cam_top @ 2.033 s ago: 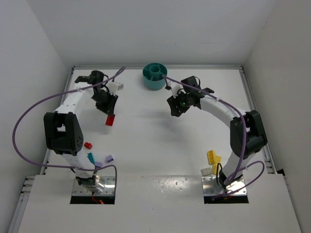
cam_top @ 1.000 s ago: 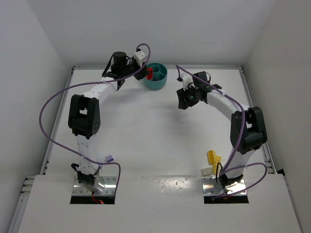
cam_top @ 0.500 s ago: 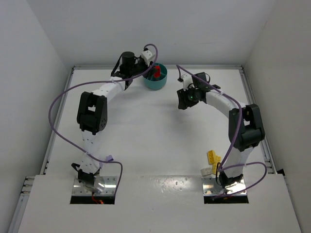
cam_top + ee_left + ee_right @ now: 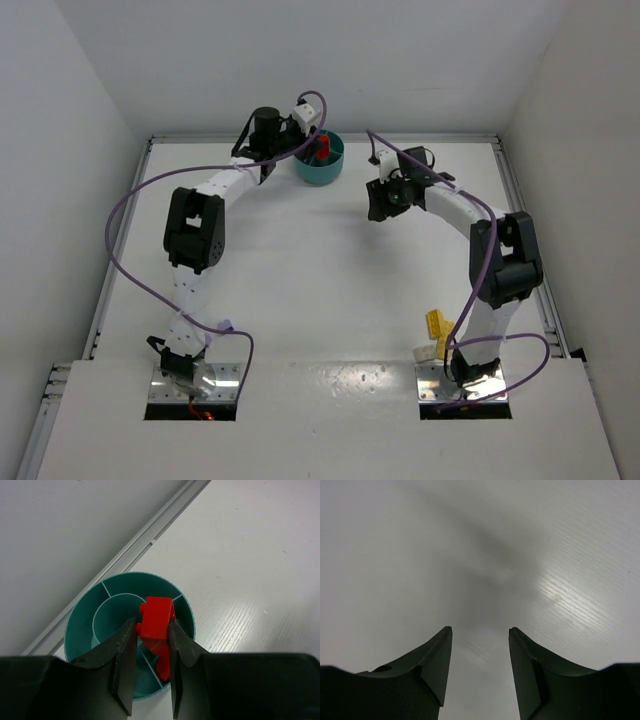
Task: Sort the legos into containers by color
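Observation:
A red lego (image 4: 156, 620) is pinched between my left gripper's (image 4: 152, 622) fingers, right above the round teal bowl (image 4: 80, 625) and its containers. The brick hangs over the inner walls beside the central ring (image 4: 107, 615). More red (image 4: 164, 662) shows lower between the fingers; I cannot tell whether it belongs to the same brick. From above, the left gripper (image 4: 316, 150) holds the red lego (image 4: 322, 150) over the bowl (image 4: 335, 170) at the table's far edge. My right gripper (image 4: 480, 630) is open over bare table, to the right of the bowl (image 4: 378, 205).
Yellow legos (image 4: 437, 322) lie near the right arm's base. A pale purple lego (image 4: 224, 326) lies near the left arm's base. A raised rail (image 4: 150, 540) runs along the table's far edge just behind the bowl. Purple cables loop off both arms.
The left arm carried the red lego from mid-table to the bowl, then from its left rim to over its middle. The right gripper shifted slightly.

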You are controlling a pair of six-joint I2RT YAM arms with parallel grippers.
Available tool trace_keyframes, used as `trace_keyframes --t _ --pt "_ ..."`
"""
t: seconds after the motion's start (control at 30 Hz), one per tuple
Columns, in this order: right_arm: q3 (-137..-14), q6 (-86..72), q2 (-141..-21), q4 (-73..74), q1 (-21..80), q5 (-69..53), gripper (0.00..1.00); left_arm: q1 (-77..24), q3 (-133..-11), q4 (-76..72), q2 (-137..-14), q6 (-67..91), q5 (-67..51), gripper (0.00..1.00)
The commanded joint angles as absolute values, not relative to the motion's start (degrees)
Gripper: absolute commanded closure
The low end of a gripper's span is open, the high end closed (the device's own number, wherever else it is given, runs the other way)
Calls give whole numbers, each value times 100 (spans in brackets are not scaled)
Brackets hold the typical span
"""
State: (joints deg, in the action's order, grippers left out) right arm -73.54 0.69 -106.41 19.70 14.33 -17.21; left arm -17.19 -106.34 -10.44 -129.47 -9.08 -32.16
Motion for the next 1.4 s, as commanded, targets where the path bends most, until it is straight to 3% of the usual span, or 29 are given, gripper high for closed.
trace_keyframes --t 0.0,0.13,0.37,0.5,0.8,0.9,1.0,1.37 --pt "-7672 0 -10644 1811 1406 -1854 51 -1758 -10855 -1125 -12999 -1098 -3199 96" --pt "-7673 0 -10644 1915 1354 -1907 51 -1758 -10793 -1064 -12946 -1151 -3146 84" --pt "-7725 105 -10644 2048 1354 -1846 48 -1758 -10793 -1011 -12841 -1274 -3094 52" --pt "-7726 211 -10591 2170 1354 -1793 45 -1758 -10793 -1011 -12841 -1274 -3023 44" --pt "-7945 667 -10345 2583 1354 -2083 38 -1688 -10968 -564 -12262 -564 -2725 38" --pt "-8112 896 -10283 2794 1406 -2224 17 -1573 -11232 399 -11875 -396 -2576 33" --pt "-8629 1011 -10344 3303 1468 -2582 12 -1460 -10944 1184 -11280 -728 -2015 33" --pt "-10107 1380 -11162 4939 1950 -2875 14 -537 -8044 1450 -9072 -492 -1054 18"
